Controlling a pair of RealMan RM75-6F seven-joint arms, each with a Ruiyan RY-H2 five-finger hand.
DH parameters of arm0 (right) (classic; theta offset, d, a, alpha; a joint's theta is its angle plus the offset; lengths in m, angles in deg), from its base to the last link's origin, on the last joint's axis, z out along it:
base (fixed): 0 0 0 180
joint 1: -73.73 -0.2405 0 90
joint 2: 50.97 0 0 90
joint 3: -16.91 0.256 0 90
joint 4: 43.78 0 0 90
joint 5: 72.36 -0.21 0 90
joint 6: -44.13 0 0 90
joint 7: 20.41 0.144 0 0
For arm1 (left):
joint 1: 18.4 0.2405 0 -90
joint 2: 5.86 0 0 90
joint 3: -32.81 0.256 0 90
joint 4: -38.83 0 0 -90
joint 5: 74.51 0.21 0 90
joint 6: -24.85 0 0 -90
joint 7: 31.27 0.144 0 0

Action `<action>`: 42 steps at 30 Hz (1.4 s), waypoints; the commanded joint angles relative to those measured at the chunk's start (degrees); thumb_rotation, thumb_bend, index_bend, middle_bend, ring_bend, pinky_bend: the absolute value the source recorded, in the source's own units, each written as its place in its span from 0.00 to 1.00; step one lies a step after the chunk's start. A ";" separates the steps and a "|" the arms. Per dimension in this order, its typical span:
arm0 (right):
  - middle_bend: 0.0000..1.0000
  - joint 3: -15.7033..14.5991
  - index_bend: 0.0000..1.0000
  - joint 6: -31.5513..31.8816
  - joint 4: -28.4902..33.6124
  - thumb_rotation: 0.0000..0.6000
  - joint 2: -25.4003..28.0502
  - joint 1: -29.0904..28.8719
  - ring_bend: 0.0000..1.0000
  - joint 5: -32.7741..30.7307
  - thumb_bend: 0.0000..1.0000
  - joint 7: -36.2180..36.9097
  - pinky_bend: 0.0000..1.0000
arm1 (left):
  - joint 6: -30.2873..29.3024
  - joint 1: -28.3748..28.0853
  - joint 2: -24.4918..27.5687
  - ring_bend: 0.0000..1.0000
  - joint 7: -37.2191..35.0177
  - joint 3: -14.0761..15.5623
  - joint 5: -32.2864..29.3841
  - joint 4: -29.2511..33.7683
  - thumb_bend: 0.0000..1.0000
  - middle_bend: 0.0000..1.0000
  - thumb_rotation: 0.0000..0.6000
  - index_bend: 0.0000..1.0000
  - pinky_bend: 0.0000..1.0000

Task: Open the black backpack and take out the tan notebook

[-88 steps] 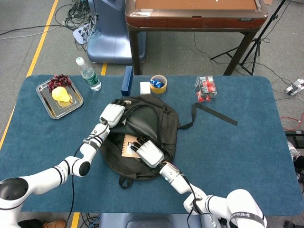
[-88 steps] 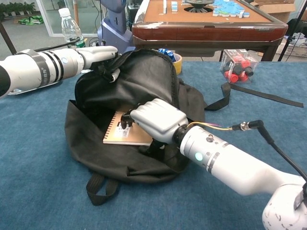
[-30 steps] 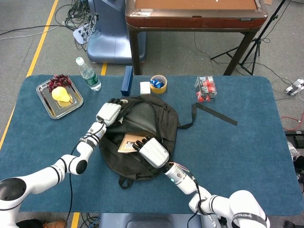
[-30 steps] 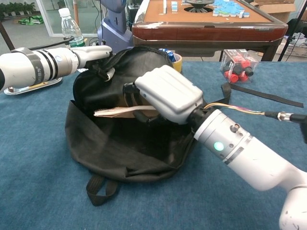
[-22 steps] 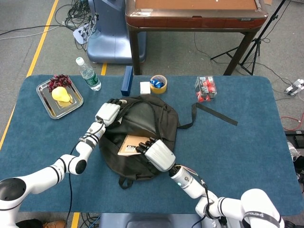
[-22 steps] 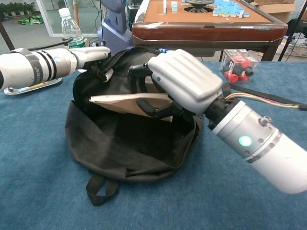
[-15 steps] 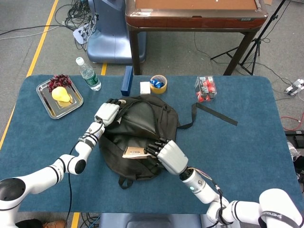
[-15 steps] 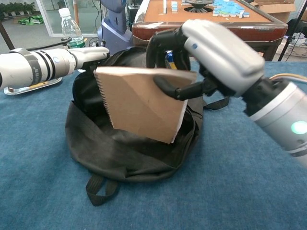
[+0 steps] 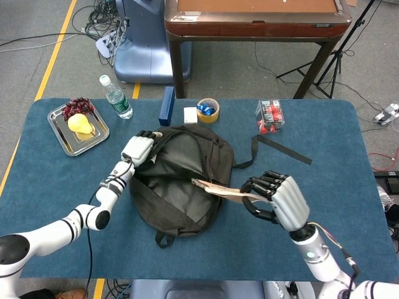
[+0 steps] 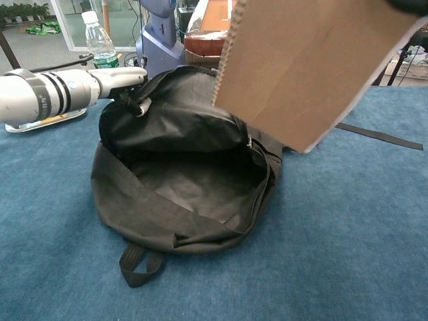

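The black backpack (image 9: 181, 180) lies open in the middle of the blue table, its mouth gaping toward me (image 10: 194, 177). My left hand (image 9: 138, 149) grips the bag's top edge at its far left (image 10: 124, 79). My right hand (image 9: 274, 196) holds the tan notebook (image 9: 221, 190) in the air to the right of the bag, clear of its opening. In the chest view the notebook (image 10: 307, 67) fills the upper right and hides the right hand.
A steel tray (image 9: 62, 134) with a pear and grapes sits far left, a water bottle (image 9: 116, 98) beside it. Behind the bag are a blue box (image 9: 166, 106), a tape roll (image 9: 208, 110) and a clear box of red items (image 9: 270, 116). A black strap (image 9: 283, 149) trails right.
My right hand has lifted the notebook out of the backpack and carried it up and to the right. The left hand has kept its hold on the bag's top edge.
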 commanded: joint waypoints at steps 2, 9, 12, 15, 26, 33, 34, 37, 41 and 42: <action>0.74 2.03 1.00 2.38 3.15 1.00 5.30 2.78 0.71 -0.87 0.61 1.21 0.64 | -0.33 0.58 1.61 0.09 0.24 0.37 0.44 2.56 0.61 0.14 1.00 0.47 0.06; 0.74 4.38 1.00 2.77 3.88 1.00 8.23 4.95 0.71 -3.20 0.61 1.86 0.64 | -0.32 1.39 6.27 0.05 2.71 1.29 -0.85 9.50 0.42 0.06 1.00 0.21 0.05; 0.74 5.08 1.00 2.34 3.58 1.00 8.79 5.55 0.71 -4.05 0.61 2.56 0.64 | 0.12 1.63 9.23 0.01 4.09 1.67 -2.88 13.50 0.32 0.00 1.00 0.07 0.03; 0.74 5.81 1.00 1.48 3.19 1.00 9.31 5.84 0.71 -4.81 0.61 2.48 0.64 | 0.19 1.91 12.47 0.00 5.16 2.08 -4.75 17.82 0.26 0.00 1.00 0.00 0.01; 0.74 8.79 1.00 -0.38 2.17 1.00 9.56 6.42 0.71 -6.99 0.61 2.20 0.64 | 2.68 3.63 23.56 0.00 3.39 3.97 -8.43 30.47 0.22 0.00 1.00 0.00 0.01; 0.74 9.73 1.00 -0.12 1.23 1.00 9.26 7.43 0.71 -7.24 0.61 1.10 0.64 | 2.69 3.47 24.74 0.00 2.11 4.74 -8.76 30.03 0.22 0.00 1.00 0.00 0.01; 0.74 9.91 1.00 -0.12 1.14 1.00 9.38 7.61 0.71 -7.38 0.61 1.10 0.64 | 2.76 3.38 24.73 0.00 1.35 4.39 -9.18 29.62 0.22 0.00 1.00 0.00 0.01; 0.74 10.37 1.00 -0.06 0.62 1.00 9.60 8.04 0.71 -7.71 0.61 0.85 0.64 | 4.13 2.58 24.54 0.00 -0.43 3.51 -10.25 28.00 0.22 0.00 1.00 0.00 0.01; 0.74 11.06 1.00 0.05 0.04 1.00 9.28 8.38 0.71 -8.15 0.61 0.47 0.64 | 8.67 0.37 23.42 0.00 -3.53 2.13 -12.61 24.35 0.21 0.00 0.77 0.00 0.01; 0.74 11.26 1.00 0.12 -0.09 1.00 9.15 8.48 0.71 -8.26 0.61 0.37 0.64 | 10.47 -0.46 22.90 0.00 -4.60 1.80 -13.63 23.03 0.21 0.00 0.68 0.00 0.01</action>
